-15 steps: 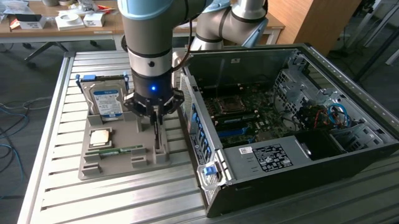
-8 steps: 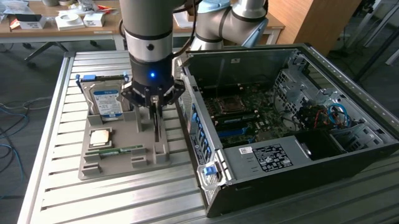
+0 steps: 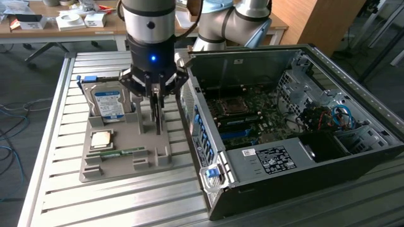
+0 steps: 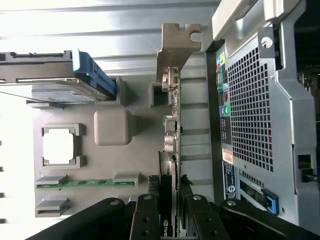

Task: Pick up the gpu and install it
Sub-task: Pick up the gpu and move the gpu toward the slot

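The black hand [image 3: 156,124] straddles the thin dark gpu card [image 4: 170,125], which hangs upright above the grey moulded tray [image 3: 120,163] on the slatted metal desk [image 3: 126,203]. The hand clamps the card. The wrist view shows the card's silver end bracket [image 4: 175,47]. The exterior view shows the open black computer case [image 3: 284,156] at the exterior view's right.

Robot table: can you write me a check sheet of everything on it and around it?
Surface: slatted metal table, carrying a grey tray and an open PC case.
Job's things: gpu hangs from the gripper above the tray, not yet in the case.
Clutter: hard drive upright, cpu flat and memory stick, all in the tray.
Grippers: pincer shut on the gpu from above.
Cables: blue cables inside the case; loose cables on the floor at the exterior view's left.
Surroundings: desk with boxes, wooden cabinet.
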Controlling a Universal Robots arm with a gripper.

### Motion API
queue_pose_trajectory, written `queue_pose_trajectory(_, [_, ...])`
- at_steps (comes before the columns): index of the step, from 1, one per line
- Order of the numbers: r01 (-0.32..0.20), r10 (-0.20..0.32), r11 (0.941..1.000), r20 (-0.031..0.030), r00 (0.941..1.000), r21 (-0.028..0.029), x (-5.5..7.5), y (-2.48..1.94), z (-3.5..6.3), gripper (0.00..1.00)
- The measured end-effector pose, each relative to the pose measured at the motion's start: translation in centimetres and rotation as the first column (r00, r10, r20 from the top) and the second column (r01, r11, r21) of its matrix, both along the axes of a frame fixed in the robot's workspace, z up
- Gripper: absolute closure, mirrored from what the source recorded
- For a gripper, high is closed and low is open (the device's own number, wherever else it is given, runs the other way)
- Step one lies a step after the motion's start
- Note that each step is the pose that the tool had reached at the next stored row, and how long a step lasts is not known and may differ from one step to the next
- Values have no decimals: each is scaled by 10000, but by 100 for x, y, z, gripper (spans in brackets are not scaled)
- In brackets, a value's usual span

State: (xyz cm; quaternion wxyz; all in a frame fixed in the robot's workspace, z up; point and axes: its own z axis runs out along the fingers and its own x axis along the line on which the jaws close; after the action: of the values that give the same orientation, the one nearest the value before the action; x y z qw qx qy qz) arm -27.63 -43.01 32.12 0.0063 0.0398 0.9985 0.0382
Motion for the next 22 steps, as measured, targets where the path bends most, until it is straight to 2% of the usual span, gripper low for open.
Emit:
queue_pose_trajectory(11, [0, 0, 10000, 0, 10000, 0, 0, 0, 379, 74])
queue_pose_trajectory(16, [0, 0, 10000, 1, 10000, 0, 0, 0, 488, 74])
queue_pose_trajectory(22, [0, 0, 10000, 0, 10000, 0, 0, 0, 559, 74])
